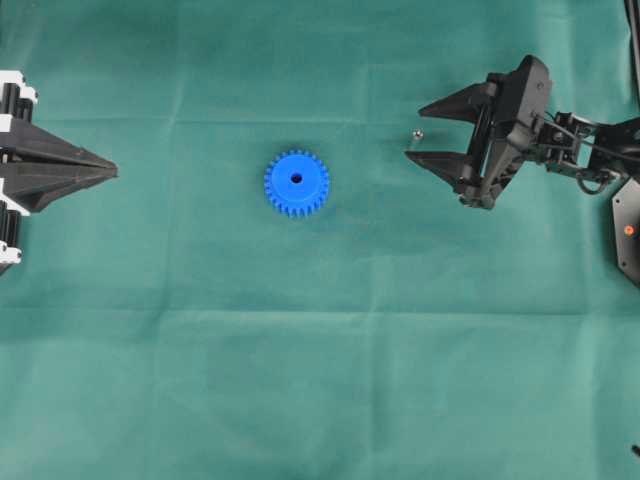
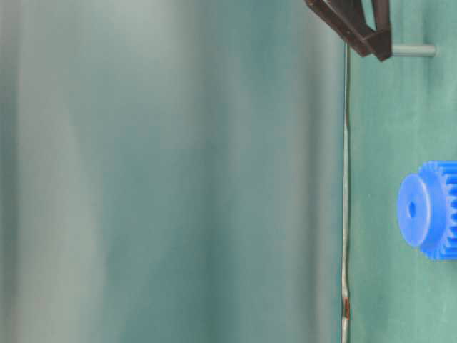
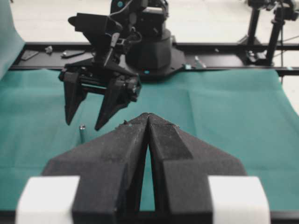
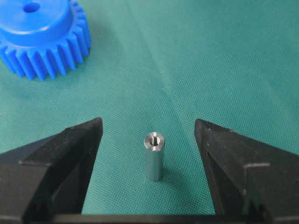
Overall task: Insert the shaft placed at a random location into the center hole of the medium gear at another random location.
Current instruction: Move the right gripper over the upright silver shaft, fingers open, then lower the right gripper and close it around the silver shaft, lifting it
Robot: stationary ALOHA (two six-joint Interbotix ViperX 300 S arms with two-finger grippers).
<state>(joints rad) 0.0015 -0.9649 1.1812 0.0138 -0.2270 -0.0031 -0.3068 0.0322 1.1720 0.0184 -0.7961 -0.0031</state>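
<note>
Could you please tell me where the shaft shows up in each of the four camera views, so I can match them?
Overhead: the shaft stands right of centre, between the open right pincer fingers.
Table-level: shaft at top right, beside the dark pincer tips.
Left wrist: shaft at centre left, under the right pincer.
Right wrist: shaft upright at lower centre, between the fingers.
Shared landmark: the right pincer.

The overhead view looks straight down on the green cloth [image 1: 320, 380]. The table-level view sits low, turned sideways, its left half blurred. The left wrist view faces across the cloth over the left gripper [image 3: 148, 122]. The right wrist view looks closely down between its fingers. All but the left wrist view show the medium gear [image 1: 296, 183].
</note>
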